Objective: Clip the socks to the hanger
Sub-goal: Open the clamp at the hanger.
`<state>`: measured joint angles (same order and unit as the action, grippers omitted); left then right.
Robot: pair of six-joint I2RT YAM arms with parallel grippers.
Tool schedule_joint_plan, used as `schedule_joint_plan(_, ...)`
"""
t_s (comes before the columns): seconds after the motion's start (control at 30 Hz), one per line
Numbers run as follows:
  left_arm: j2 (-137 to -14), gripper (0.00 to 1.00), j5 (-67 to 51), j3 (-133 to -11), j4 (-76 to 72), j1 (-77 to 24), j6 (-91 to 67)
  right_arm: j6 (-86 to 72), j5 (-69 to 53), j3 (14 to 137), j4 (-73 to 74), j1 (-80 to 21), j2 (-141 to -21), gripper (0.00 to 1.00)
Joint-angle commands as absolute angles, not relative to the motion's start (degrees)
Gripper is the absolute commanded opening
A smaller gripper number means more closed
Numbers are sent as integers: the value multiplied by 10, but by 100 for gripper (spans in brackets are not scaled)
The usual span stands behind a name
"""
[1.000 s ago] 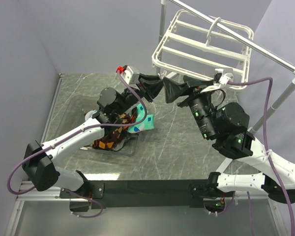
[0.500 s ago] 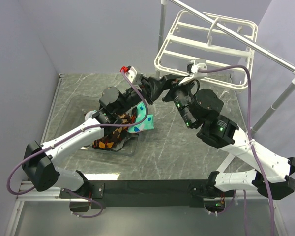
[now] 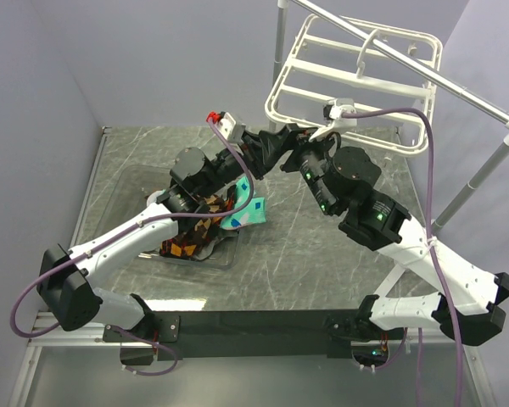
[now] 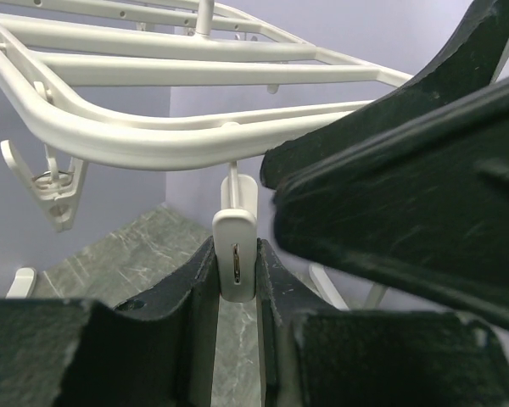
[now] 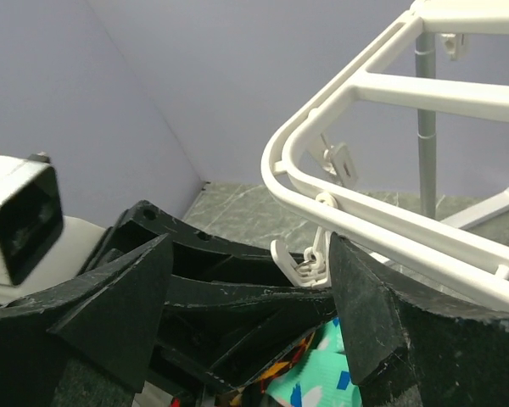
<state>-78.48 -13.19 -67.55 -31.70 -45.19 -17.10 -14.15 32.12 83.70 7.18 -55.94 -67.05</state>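
Note:
The white hanger (image 3: pixel 354 91) hangs from the pole at the back right. A small white clip (image 4: pixel 236 253) hangs from the hanger's (image 4: pixel 153 144) near rim, and my left gripper (image 4: pixel 236 263) is shut on it, one jaw pressed to each side. My right gripper (image 5: pixel 253 246) is open and straddles the left gripper's fingers just under the hanger (image 5: pixel 365 216), at that same clip. From above, the left gripper (image 3: pixel 280 146) and the right gripper (image 3: pixel 299 153) meet tip to tip. A mint-green sock (image 3: pixel 248 206) and argyle socks (image 3: pixel 191 237) lie heaped below. Neither gripper holds a sock.
The socks rest in a shallow clear tray (image 3: pixel 136 191) on the grey marbled table. A silver pole stand (image 3: pixel 483 170) rises at the right and its upright (image 3: pixel 281 34) at the back. Lilac walls close in the left and the back.
My right arm has swung left and forward until its fingers straddle the left gripper, and its jaws have narrowed a little. The hanger has shifted slightly. The left gripper stays shut on the clip.

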Motion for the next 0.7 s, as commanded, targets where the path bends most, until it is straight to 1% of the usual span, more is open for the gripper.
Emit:
schedule_joint_plan(0.0,-757,16,-154,-700,-323,-453,-180,-155,330,869,90,-546,-681,80)
schedule_joint_plan(0.27,-748,16,-159,-693,-326,-451,-187,-163,333,852,85,-537,-678,78)
schedule_joint_plan(0.47,-747,16,-164,-691,-330,-452,-185,-157,326,855,69,-536,-686,69)
schedule_joint_plan(0.5,-747,16,-163,-691,-328,-452,-184,-157,326,857,64,-535,-689,65)
schedule_joint_plan(0.6,-745,16,-160,-689,-329,-452,-183,-157,324,860,57,-536,-698,63)
schedule_joint_plan(0.67,-744,16,-162,-690,-327,-452,-182,-156,323,864,53,-535,-705,58)
